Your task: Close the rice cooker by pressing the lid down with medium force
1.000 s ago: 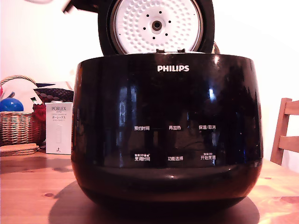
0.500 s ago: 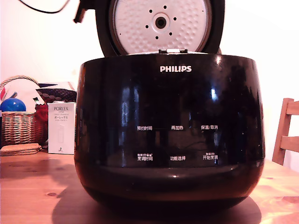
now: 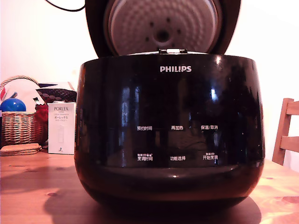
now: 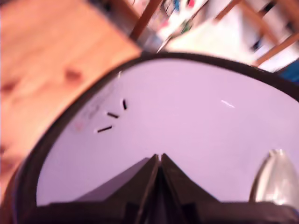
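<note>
black and glossy, the rice cooker (image 3: 169,135) is sitting on the wooden bench (image 3: 28,191), filling most of the exterior view, its white philips logo (image 3: 175,69) and rows of white button labels facing the camera. the lid (image 3: 163,28) is standing tilted above the back of the pot, its pale dimpled underside with the small holes and central knob (image 3: 163,35) showing toward the camera, blurred. it is not yet down on the rim.

my hand (image 4: 160,158) is showing in the wrist view with its two dark fingers (image 4: 140,179) pressed together, tips meeting, nothing held between them. the tips are lying right against the lid's (image 4: 196,135) broad shiny top surface, which is looking pale under the glare; whether they are truly touching it i cannot tell through the blur.

toward the exterior view's left, behind the cooker, a white porlex box (image 3: 61,128) is standing upright beside a wicker basket (image 3: 18,127) holding a blue ball (image 3: 12,105). a wooden chair (image 3: 286,133) is peeking in at the exterior view's right.
</note>
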Robot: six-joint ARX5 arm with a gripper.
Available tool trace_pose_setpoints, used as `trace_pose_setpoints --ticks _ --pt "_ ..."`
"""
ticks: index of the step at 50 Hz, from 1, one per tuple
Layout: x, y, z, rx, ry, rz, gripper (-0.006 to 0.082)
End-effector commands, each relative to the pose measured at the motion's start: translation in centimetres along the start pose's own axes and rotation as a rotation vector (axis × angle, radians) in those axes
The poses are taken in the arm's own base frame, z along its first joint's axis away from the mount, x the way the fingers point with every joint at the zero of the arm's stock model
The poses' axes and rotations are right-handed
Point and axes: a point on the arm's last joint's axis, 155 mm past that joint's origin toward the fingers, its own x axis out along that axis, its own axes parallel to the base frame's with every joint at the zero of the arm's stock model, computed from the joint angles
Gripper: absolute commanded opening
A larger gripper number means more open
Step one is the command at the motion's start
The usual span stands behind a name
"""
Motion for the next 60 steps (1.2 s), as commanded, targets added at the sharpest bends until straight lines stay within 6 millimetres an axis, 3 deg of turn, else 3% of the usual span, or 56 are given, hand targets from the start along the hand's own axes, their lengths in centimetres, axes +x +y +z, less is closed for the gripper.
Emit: trace_pose_setpoints --ticks 1,11,22,36,48,60 --pt "-0.1 -0.9 -0.4 0.053 0.012 0.033 -0.0021" --pt "-0.6 -3.3 -0.8 0.123 0.007 0.058 -0.0021" --pt "-1.0 -3.7 -0.5 0.167 -0.036 0.117 -0.0021" --pt "-0.6 -1.3 -2.4 0.099 -0.085 0.212 -0.0021" --pt "-1.4 0.5 -3.3 0.046 -0.177 0.296 -0.0021" --pt "-0.8 1.4 -5.2 0.021 -0.239 0.303 -0.0021"
